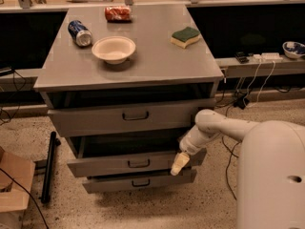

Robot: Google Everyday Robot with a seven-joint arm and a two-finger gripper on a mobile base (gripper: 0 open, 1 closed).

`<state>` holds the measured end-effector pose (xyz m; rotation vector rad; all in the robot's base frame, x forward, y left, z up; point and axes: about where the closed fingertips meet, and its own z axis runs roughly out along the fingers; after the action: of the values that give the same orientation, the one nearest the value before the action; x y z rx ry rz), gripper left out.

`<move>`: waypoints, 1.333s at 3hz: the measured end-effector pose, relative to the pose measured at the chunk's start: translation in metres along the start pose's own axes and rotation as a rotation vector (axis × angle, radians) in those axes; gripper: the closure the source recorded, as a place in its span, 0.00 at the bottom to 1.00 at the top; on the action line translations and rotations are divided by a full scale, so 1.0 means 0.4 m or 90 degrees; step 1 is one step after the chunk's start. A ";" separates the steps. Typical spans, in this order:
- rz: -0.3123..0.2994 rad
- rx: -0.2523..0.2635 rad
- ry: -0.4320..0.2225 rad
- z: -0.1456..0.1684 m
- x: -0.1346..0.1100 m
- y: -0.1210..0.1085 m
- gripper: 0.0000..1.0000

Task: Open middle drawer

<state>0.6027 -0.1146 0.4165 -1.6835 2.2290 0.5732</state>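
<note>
The middle drawer point(119, 166) is a shallow grey drawer with a small dark bail handle point(138, 163). It stands pulled partly out of the grey cabinet, with a dark gap above it. My gripper point(177, 165), with a cream tip on a white arm point(214, 128), is at the right end of the middle drawer's front, against its top edge. The taller top drawer point(128, 118) is also slightly out. The smallest bottom drawer point(140, 182) sits below.
On the cabinet top point(152, 66) are a white bowl point(113, 49), a blue can lying down point(79, 32), a red packet point(117, 13) and a green-yellow sponge point(185, 36). A black pole point(48, 168) and a cardboard box point(14, 185) lie on the floor at left. Cables point(238, 99) hang at right.
</note>
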 end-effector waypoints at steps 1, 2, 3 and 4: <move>0.017 -0.033 0.021 0.029 0.049 0.037 0.16; 0.017 -0.033 0.021 0.018 0.042 0.035 0.39; 0.019 -0.053 0.036 0.020 0.056 0.073 0.63; 0.019 -0.053 0.036 0.020 0.056 0.071 0.86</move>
<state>0.5691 -0.1229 0.4033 -1.7290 2.3031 0.6421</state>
